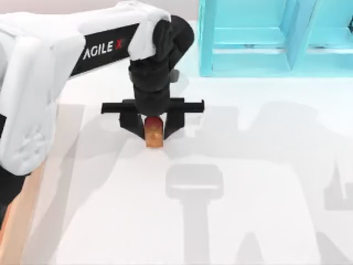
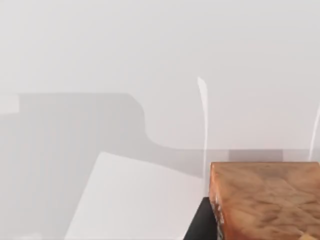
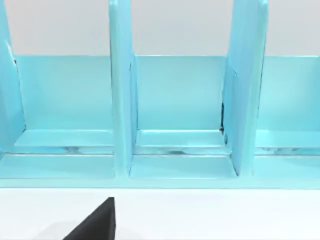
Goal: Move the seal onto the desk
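The left gripper [image 1: 153,128] is clamped on the seal [image 1: 154,132], its two dark fingers pressing the block from either side just under the red top. The seal stands upright over the white tabletop [image 1: 248,165], toward the middle and slightly to the left, well clear of the cyan shelf [image 1: 248,38] at the back. From above, its base looks to be at or very near the surface, but whether it actually touches cannot be told. In the left wrist view the seal [image 2: 265,200] shows as a brown block over the pale tabletop [image 2: 150,50].

The main risk is letting go too early. If the base hangs above the surface when the fingers part, the narrow block would likely drop and tip over, since it is tall for its footprint. A sideways drag during opening could also topple it, as could one finger sticking to the glossy side. Pressing down too hard might skid it out of the grasp.

The right arm is parked; its wrist view faces the shelf [image 3: 175,100], with the state of its gripper impossible to tell.
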You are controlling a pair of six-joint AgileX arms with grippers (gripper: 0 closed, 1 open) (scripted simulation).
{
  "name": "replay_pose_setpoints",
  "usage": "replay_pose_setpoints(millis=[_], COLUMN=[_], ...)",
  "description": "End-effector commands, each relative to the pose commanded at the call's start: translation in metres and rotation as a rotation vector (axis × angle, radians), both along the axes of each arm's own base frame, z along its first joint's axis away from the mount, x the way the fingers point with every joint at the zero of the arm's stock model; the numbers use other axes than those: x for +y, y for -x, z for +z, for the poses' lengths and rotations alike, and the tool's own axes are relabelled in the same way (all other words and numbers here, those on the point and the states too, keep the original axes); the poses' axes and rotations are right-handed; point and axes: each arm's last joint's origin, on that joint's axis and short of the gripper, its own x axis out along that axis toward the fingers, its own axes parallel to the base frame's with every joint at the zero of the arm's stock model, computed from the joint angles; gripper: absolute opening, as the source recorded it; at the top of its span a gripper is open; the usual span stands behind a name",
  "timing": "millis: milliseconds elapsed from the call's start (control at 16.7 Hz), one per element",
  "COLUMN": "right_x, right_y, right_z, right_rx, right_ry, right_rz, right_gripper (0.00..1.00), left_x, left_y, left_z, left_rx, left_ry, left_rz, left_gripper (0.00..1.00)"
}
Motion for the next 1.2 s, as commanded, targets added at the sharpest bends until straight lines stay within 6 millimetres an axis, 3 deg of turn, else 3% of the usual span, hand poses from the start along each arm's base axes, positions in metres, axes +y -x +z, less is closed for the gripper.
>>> replay_pose_setpoints(millis=[660, 1200], right_x=[0.0, 0.0], right_y=[0.0, 0.0], right_z=[0.0, 0.0], right_rx=[0.0, 0.0], right_ry=[0.0, 0.0], right_rz=[0.0, 0.0], right_gripper=[1.0, 1.0], left_x=[0.0, 0.0005], left_y=[0.0, -0.0003], left_z=[0.0, 0.0002], left_rx=[0.0, 0.0], left_ry=[0.0, 0.0], left_rz=[0.0, 0.001], left_gripper=[0.98, 1.0])
